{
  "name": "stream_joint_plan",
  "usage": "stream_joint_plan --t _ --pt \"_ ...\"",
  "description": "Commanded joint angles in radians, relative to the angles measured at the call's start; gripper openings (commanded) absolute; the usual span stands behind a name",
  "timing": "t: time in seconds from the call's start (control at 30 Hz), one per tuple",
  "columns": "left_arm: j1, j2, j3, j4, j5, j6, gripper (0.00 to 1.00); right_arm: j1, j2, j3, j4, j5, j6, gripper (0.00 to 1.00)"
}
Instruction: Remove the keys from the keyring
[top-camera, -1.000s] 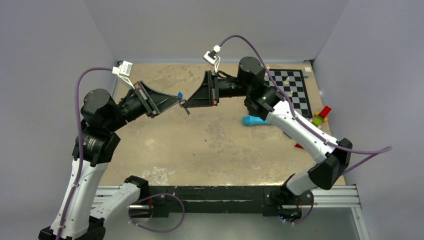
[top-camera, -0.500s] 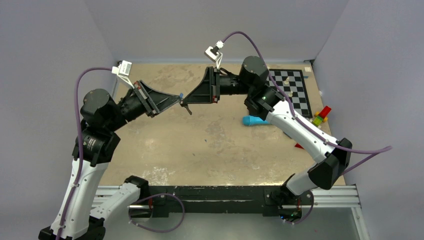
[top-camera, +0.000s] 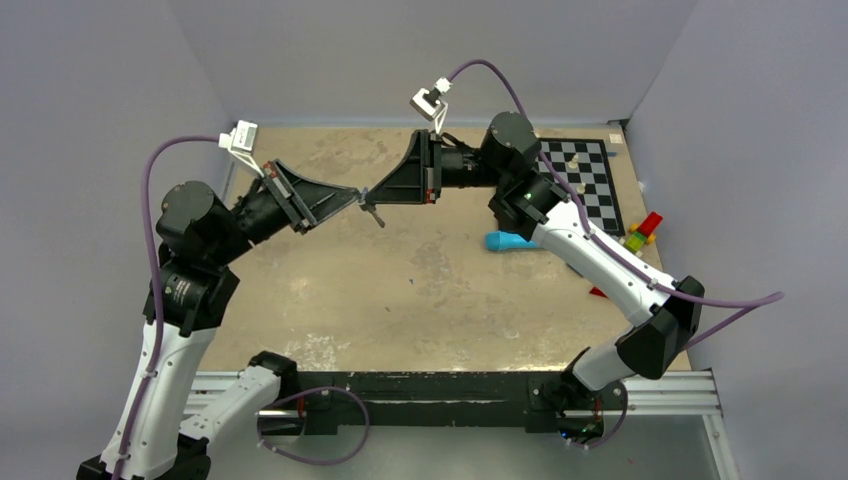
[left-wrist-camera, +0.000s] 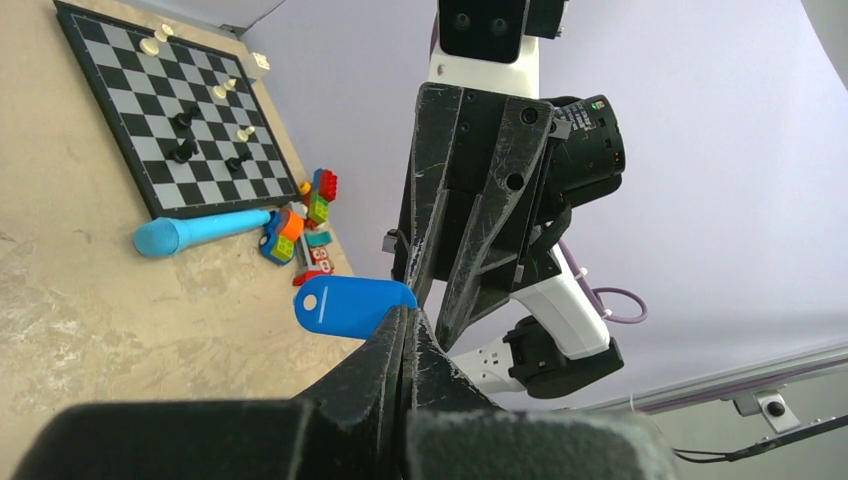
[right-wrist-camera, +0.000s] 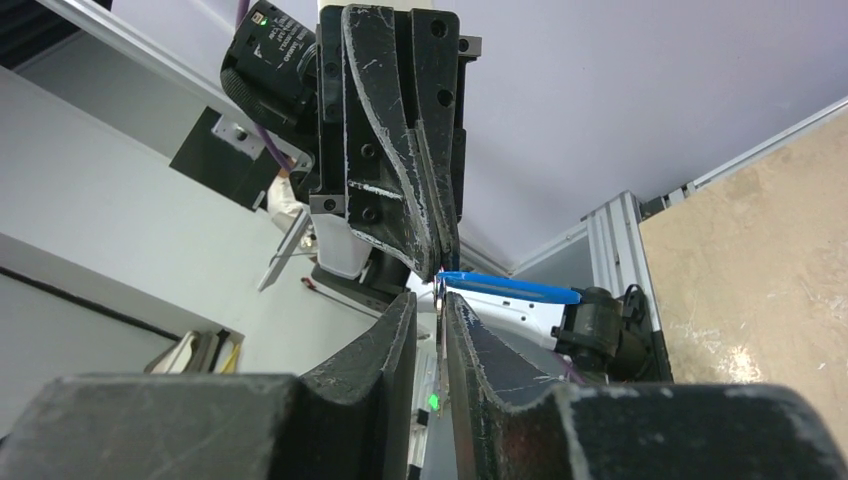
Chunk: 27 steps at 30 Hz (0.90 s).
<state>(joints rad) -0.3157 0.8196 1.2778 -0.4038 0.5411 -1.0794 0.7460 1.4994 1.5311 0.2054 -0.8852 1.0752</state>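
Observation:
The bright blue oval tag (left-wrist-camera: 352, 303) is held in the air between both arms. My left gripper (left-wrist-camera: 405, 318) is shut on its right end. It shows edge-on in the right wrist view (right-wrist-camera: 510, 287). A thin grey metal key (right-wrist-camera: 440, 300) stands between my right gripper's (right-wrist-camera: 431, 300) fingers, which are still slightly open around it with a narrow slit left beside it. In the top view the two grippers meet tip to tip, left (top-camera: 358, 196) and right (top-camera: 371, 199), and a small dark key bit (top-camera: 376, 215) hangs just below them.
A long light-blue tube tool (top-camera: 510, 241) lies on the table by the right arm. A chessboard (top-camera: 585, 180) with a few pieces is at the back right. Small coloured blocks (top-camera: 640, 235) sit beside it. Grey walls surround the table.
The right gripper has risen and levelled out. The left gripper has barely moved. The blue tag, visible from above a second ago, is now barely visible between the fingertips.

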Motion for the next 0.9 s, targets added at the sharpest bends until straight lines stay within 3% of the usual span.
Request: stream_joint_plan --t 0.0,0.4,0.6,0.7,0.77,0.87 --pt "-0.005 -0.011 -0.010 0.057 -0.010 -0.023 0.00 0.006 -0.001 0.003 0.055 -0.016 0.008 0.21" --pt "-0.005 -0.040 -0.034 0.077 -0.011 -0.024 0.00 0.009 0.006 0.013 0.005 0.001 -0.013 0.00" --pt "-0.005 -0.040 -0.016 0.048 0.021 0.016 0.02 0.010 -0.012 0.025 -0.114 -0.010 -0.094 0.00" --pt "-0.005 -0.020 0.034 -0.016 0.048 0.074 0.25 0.008 -0.045 0.029 -0.235 -0.029 -0.173 0.00" --pt "-0.004 0.009 0.101 -0.130 0.052 0.139 0.38 0.005 -0.060 0.057 -0.429 -0.011 -0.272 0.00" --pt "-0.004 0.009 0.137 -0.255 0.020 0.237 0.49 0.004 -0.057 0.112 -0.770 0.027 -0.420 0.00"
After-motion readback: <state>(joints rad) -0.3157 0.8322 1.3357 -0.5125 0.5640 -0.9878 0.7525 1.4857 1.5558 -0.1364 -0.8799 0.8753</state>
